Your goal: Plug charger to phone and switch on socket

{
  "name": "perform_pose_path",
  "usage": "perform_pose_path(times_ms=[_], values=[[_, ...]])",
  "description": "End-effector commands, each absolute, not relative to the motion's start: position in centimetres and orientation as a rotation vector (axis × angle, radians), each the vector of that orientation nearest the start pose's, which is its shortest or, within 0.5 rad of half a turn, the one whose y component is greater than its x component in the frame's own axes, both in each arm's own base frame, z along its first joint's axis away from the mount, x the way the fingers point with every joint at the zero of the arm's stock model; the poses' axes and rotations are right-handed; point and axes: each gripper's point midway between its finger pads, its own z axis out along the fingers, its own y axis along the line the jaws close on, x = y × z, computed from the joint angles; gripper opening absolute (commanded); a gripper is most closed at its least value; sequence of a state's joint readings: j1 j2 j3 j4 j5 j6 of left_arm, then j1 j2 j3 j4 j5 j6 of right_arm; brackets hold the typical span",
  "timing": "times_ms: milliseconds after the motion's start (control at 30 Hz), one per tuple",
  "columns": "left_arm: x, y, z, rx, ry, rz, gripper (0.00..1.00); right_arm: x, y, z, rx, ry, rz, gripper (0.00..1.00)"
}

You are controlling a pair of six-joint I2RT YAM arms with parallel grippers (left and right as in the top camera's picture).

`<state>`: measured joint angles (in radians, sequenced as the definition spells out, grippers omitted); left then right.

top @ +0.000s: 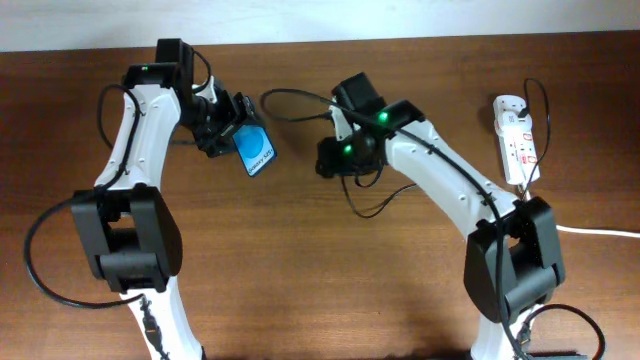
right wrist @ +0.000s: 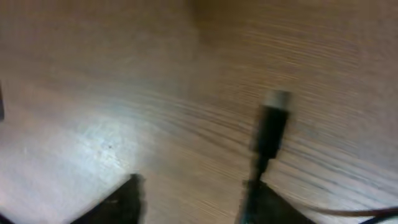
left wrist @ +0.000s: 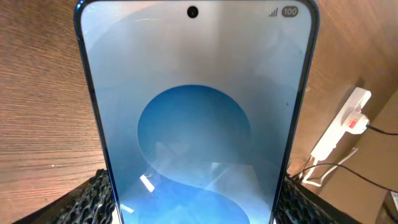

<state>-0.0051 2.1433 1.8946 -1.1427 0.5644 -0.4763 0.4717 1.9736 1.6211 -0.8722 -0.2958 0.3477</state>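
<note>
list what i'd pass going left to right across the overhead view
left gripper, its jaws on the phone → right gripper → socket → thick white cord

Brown wooden table under soft light, with a pale band past its far edge.

On my overhead feed the table (top: 300,290) fills nearly the whole picture, a warm mid-brown wood with the grain running side to side. Along its far edge I see a narrow off-white strip (top: 420,15), and I cannot tell whether that is wall or floor. My right wrist feed is blurred, but a pale sheen (right wrist: 93,143) of light lies on the wood there.
</note>
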Motion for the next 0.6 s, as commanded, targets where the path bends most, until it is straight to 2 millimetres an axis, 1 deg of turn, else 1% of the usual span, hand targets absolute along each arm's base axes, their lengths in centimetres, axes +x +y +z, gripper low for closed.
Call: perform_pose_path(times_ms=[0, 33, 67, 133, 167, 233, 300, 333, 367, 433, 533, 567], values=[[45.9, -9.6, 12.4, -0.751, 2.879, -0.947, 0.00, 38.9, 26.2, 10.9, -0.192, 2.859, 0.678, 0.76], [45.8, -9.7, 12.4, -0.812, 2.874, -0.956, 0.00, 39.1, 27.0, 11.7, -0.208, 2.833, 0.745, 0.76], [45.8, -9.9, 12.6, -0.859, 2.868, -0.982, 0.00, 39.5, 27.3, 12.2, -0.189, 2.813, 0.761, 0.76], [45.8, -10.3, 12.9, -0.894, 2.860, -1.031, 0.00, 40.6, 26.6, 12.6, -0.044, 2.807, 0.697, 0.78], [45.7, -10.3, 12.9, -0.920, 2.859, -1.033, 0.00, 40.9, 26.6, 12.7, -0.029, 2.797, 0.704, 0.78], [45.7, -10.7, 13.2, -0.988, 2.848, -1.078, 0.00, 40.9, 27.6, 13.5, -0.056, 2.778, 0.780, 0.78], [45.6, -11.5, 13.8, -1.146, 2.821, -1.175, 0.00, 40.7, 29.5, 15.0, -0.136, 2.728, 0.928, 0.77], [45.5, -11.8, 14.0, -1.225, 2.806, -1.209, 0.00, 40.7, 30.0, 15.4, -0.155, 2.711, 0.961, 0.77], [45.5, -12.0, 14.3, -1.317, 2.788, -1.241, 0.00, 40.9, 30.4, 15.7, -0.167, 2.689, 0.973, 0.77], [45.4, -12.1, 14.3, -1.455, 2.759, -1.250, 0.00, 40.9, 31.2, 16.0, -0.183, 2.666, 0.986, 0.75], [45.5, -12.1, 14.3, -1.529, 2.740, -1.248, 0.00, 41.1, 32.5, 16.7, -0.201, 2.623, 1.012, 0.73], [45.5, -12.1, 14.3, -1.533, 2.739, -1.247, 0.00, 41.2, 32.5, 16.7, -0.198, 2.620, 1.003, 0.73]])
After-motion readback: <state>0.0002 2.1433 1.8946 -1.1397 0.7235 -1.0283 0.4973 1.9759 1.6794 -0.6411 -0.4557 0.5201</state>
